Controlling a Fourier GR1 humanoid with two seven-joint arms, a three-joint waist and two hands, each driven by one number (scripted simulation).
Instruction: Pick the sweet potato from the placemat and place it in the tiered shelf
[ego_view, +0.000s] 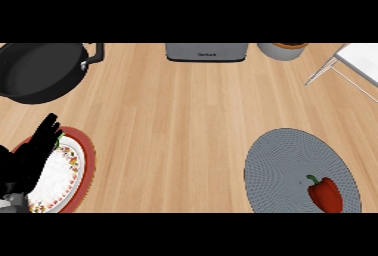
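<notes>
Placemat (295, 160), grey & round, sits at lower right w/ a red pepper (325, 194) on its near edge, no sweet potato on it, while left hand (33, 150) rests fingers straight over plate (83, 165).

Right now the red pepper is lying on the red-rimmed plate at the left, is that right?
No. The head view shows the red pepper lying on the round grey placemat at the right. The red-rimmed plate at the left sits under the left hand.
</notes>
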